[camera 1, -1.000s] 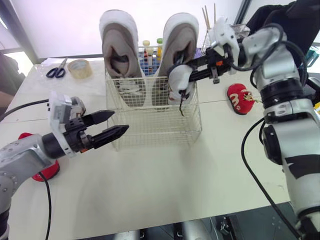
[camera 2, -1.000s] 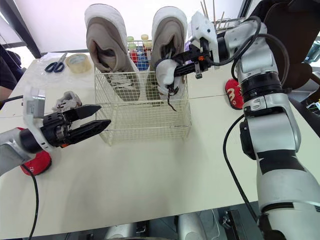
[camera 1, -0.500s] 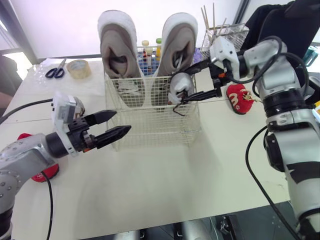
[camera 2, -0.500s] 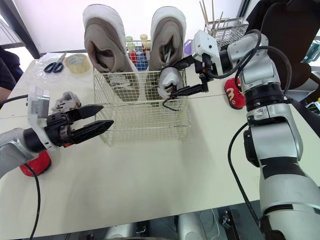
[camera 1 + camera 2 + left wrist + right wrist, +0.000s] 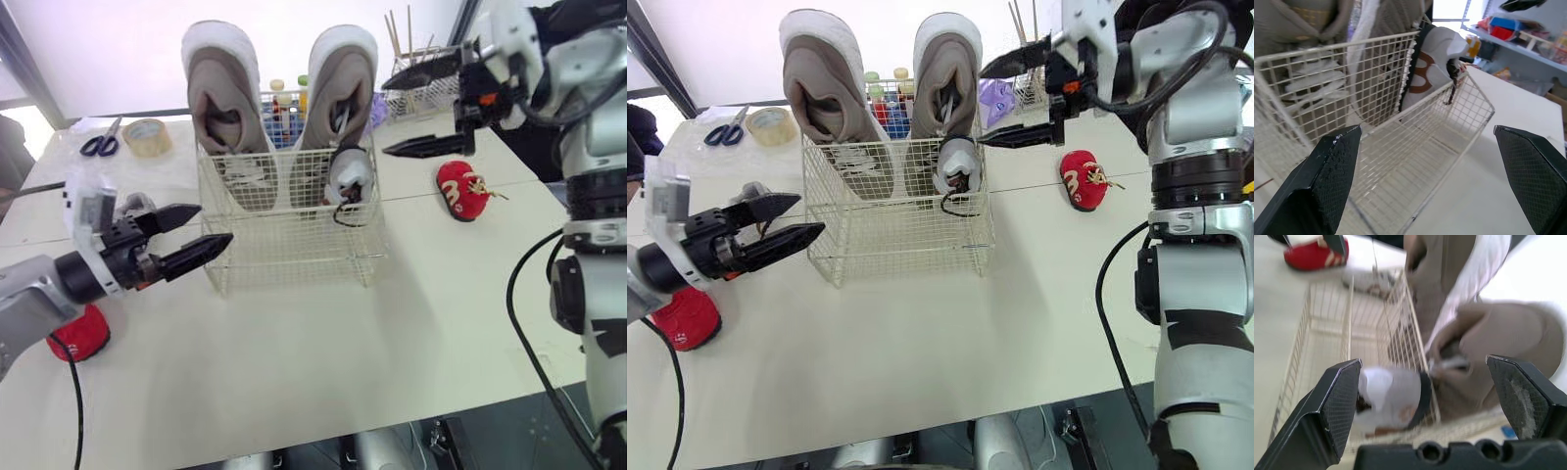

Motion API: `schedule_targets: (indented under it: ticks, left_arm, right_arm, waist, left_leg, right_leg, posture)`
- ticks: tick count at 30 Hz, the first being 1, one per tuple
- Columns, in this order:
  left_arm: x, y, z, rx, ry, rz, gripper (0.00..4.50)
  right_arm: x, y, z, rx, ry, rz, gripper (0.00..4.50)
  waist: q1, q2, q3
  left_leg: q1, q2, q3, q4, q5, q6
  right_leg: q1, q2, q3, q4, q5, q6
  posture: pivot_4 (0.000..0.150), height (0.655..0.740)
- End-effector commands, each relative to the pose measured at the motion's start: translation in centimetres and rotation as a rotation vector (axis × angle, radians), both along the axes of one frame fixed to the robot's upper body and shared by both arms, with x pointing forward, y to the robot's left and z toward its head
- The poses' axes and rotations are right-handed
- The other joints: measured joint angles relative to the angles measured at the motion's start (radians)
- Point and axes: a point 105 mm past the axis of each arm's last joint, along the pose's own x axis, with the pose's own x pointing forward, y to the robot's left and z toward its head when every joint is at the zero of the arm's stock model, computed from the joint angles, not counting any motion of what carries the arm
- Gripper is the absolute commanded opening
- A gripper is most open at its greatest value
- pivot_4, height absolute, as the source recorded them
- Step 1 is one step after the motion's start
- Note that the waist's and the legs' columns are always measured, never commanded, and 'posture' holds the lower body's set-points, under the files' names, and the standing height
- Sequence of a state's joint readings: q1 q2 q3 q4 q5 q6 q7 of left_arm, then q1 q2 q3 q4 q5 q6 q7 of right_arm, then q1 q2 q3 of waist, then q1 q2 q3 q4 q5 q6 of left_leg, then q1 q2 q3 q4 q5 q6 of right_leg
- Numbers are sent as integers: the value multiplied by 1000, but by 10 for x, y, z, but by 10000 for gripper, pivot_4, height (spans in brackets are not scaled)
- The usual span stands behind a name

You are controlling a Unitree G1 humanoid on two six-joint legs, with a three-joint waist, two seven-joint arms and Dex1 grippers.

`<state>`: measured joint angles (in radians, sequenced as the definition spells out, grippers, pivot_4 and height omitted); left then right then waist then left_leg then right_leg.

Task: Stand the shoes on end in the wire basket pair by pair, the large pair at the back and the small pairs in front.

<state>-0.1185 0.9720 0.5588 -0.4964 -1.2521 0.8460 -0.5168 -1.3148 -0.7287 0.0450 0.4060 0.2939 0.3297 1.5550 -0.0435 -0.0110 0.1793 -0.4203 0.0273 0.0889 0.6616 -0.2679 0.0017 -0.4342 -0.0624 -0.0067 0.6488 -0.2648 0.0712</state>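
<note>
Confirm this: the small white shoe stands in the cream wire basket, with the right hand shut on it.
Wrong: the right hand is open and clear of the small white shoe, which stands in the cream wire basket. See the left eye view.

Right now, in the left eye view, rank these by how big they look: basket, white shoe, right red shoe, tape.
1. basket, clearly the largest.
2. white shoe and right red shoe: they look about alike, so I have not ranked them.
3. tape, the smallest, though it sits farther back.
</note>
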Motion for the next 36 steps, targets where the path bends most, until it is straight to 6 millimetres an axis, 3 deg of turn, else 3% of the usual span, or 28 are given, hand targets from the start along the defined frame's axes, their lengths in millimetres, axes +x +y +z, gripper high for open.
schedule_targets:
  ticks: [1,4,7,10,13,19,24,36]
  left_arm:
    - [13,50,31,21,-92,223,45000]
    - [25,85,41,-10,-91,344,45000]
    - [43,128,39,17,-48,514,45000]
    - [67,164,24,84,48,630,45000]
    - [87,182,9,136,119,677,45000]
    - [116,188,-33,239,253,664,45000]
    - [131,180,-51,294,285,672,45000]
    - [150,167,-85,278,323,778,45000]
  right_arm:
    - [-50,18,15,45,15,218,44461]
    - [-65,28,5,49,53,279,44461]
    - [-74,37,-8,55,94,317,44461]
    - [-81,47,-28,53,148,347,44461]
    - [-82,51,-32,70,162,345,44461]
    - [-84,55,-34,106,176,325,44461]
    - [-85,53,-34,118,182,293,44461]
    - [-84,53,-33,104,177,256,44461]
  waist:
    - [1,0,0]
    - [0,0,0]
    - [0,-1,-1]
    - [8,-2,-1]
    - [12,-2,-1]
    - [32,-3,-2]
    - [32,-12,-1]
    - [33,-12,-1]
  left_leg:
    - [0,0,-1,0,0,0]
    - [0,0,-2,0,-2,3]
    - [0,0,-2,0,-2,4]
    - [0,0,-2,0,-2,4]
    - [-1,-1,-1,1,-2,4]
    - [-4,0,4,5,-4,8]
    - [-7,1,9,7,-4,8]
    - [-7,2,13,10,-5,11]
  right_leg:
    - [0,0,-1,0,0,0]
    - [1,0,-3,0,1,2]
    - [1,-1,-3,0,1,1]
    - [1,-1,-4,0,1,1]
    - [0,-1,-5,1,2,3]
    - [-2,4,-8,2,2,4]
    - [-6,4,-8,1,3,7]
    - [-7,0,-8,3,5,9]
  posture:
    - [1500,7400]
    - [1500,7400]
    - [1500,7400]
    - [1500,7400]
    - [1500,7400]
    - [1500,7400]
    - [1500,7400]
    - [1500,7400]
